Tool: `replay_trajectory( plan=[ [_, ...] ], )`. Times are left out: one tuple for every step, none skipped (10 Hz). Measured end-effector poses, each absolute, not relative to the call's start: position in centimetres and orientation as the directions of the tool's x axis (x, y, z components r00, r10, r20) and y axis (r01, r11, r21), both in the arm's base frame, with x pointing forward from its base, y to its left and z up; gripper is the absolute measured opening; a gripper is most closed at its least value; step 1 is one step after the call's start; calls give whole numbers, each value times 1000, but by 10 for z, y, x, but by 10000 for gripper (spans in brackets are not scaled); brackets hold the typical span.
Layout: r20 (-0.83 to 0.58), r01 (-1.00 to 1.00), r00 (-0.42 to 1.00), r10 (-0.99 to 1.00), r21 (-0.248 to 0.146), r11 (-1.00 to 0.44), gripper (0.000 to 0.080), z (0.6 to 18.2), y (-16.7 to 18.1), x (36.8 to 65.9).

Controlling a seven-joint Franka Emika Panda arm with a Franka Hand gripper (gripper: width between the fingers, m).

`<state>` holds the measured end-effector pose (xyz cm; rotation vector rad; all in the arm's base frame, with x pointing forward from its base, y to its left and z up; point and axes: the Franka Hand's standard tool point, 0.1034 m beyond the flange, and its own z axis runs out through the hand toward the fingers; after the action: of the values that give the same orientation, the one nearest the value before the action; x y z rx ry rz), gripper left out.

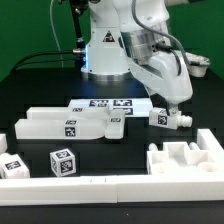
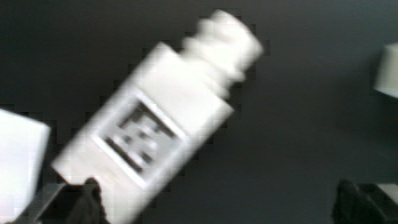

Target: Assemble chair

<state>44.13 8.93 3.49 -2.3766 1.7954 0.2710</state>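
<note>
A short white chair leg (image 2: 151, 125) with a square tag and a ribbed peg end lies on the black table, blurred in the wrist view. My gripper (image 2: 217, 205) is open above it, and the leg's tagged end lies close to one fingertip (image 2: 71, 200), with the other fingertip (image 2: 365, 200) far apart. In the exterior view the gripper (image 1: 178, 104) hangs just over this leg (image 1: 167, 118) at the exterior view's right. Two long white chair pieces (image 1: 65, 125) lie at the left centre. A small tagged cube piece (image 1: 62, 160) and another tagged piece (image 1: 10, 168) sit at the front left.
The marker board (image 1: 108, 104) lies behind the long pieces. A white notched block (image 1: 190, 158) stands at the front right, and a low white wall (image 1: 100, 183) runs along the front. The robot base (image 1: 105, 50) is at the back. Another white piece shows at the wrist view's edge (image 2: 386, 70).
</note>
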Motion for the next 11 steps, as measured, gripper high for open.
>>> replay_trajectory(
  plan=[
    [-220,-962,269,-938,-7,-274,649,27,90,437],
    [-214,-962,269,-939,-8,-274,649,25,91,436],
    [-214,-962,269,-939,-8,-274,649,25,91,436],
    [-214,-962,269,-939,-8,-274,649,25,91,436],
    [-214,-962,269,-939,-8,-274,626,25,91,436],
    [-214,-962,269,-939,-8,-274,493,25,91,436],
    [-214,-962,269,-939,-8,-274,333,25,91,436],
    [-214,-962,269,-939,-8,-274,333,25,91,436],
    [-214,-962,269,-939,-8,-274,156,25,91,436],
    [-214,-962,269,-939,-8,-274,35,25,91,436],
    [-214,-962,269,-939,-8,-274,11,25,91,436]
  ],
)
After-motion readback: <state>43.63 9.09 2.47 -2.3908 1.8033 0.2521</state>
